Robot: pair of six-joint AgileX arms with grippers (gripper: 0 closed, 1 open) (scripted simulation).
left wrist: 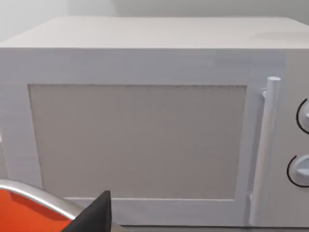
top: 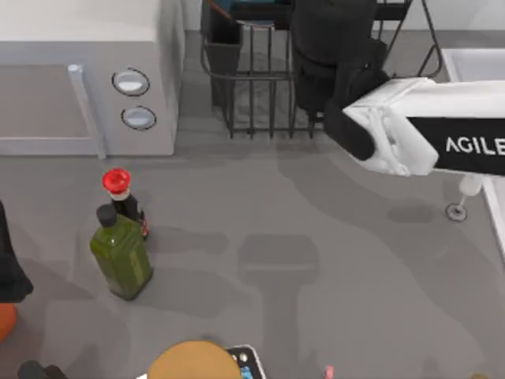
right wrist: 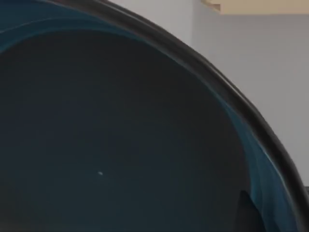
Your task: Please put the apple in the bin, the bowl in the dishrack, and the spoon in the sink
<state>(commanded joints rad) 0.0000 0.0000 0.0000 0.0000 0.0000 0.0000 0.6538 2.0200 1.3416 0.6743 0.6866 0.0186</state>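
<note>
The blue bowl (right wrist: 120, 135) looms close in the right wrist view, standing on edge, with its dark inside and rim toward the camera. My right gripper (top: 331, 59) hangs over the black wire dishrack (top: 252, 103) at the back, shut on the bowl, with one fingertip (right wrist: 244, 215) against its inner wall. The white sink (top: 473, 63) lies at the right edge. An orange bin (left wrist: 24, 215) with a metal rim sits just under my left gripper (left wrist: 96, 215), parked at the table's left edge. The apple and the spoon are out of view.
A white microwave (top: 87, 87) stands at the back left. A red-capped bottle (top: 118, 189) and a green bottle (top: 122, 253) stand front left. A tan round object (top: 193, 362) lies at the front edge. A small white-and-grey fitting (top: 461, 201) sits beside the sink.
</note>
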